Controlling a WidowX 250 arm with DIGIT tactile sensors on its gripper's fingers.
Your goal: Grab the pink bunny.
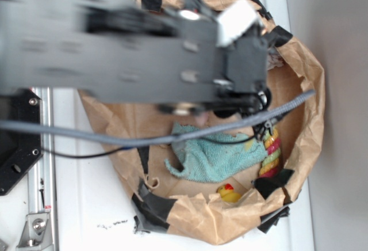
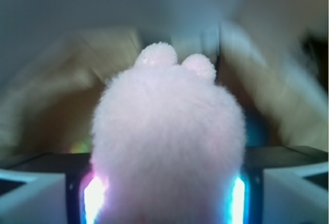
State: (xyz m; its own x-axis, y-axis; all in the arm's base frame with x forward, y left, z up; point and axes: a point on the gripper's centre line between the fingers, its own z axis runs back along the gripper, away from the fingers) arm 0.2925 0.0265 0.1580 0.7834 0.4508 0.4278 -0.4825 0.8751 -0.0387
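Observation:
The pink bunny (image 2: 167, 131) fills the middle of the wrist view, a pale pink fuzzy ball with two small rounded bumps on top. It sits between the lit pads (image 2: 92, 198), pressing against both. My gripper (image 2: 164, 196) is shut on it. The bunny is sharp while the background behind it is smeared. In the exterior view my blurred black arm (image 1: 144, 49) reaches over the upper half of the brown paper bag (image 1: 299, 90) and hides the jaws and nearly all of the bunny.
Inside the bag lie a teal terry cloth (image 1: 218, 156), a yellow rubber duck (image 1: 229, 193) and a red-and-yellow striped toy (image 1: 271, 153). A grey cable (image 1: 144, 139) crosses the bag. Black tape patches line the bag's rim. A metal rail (image 1: 40, 164) runs at the left.

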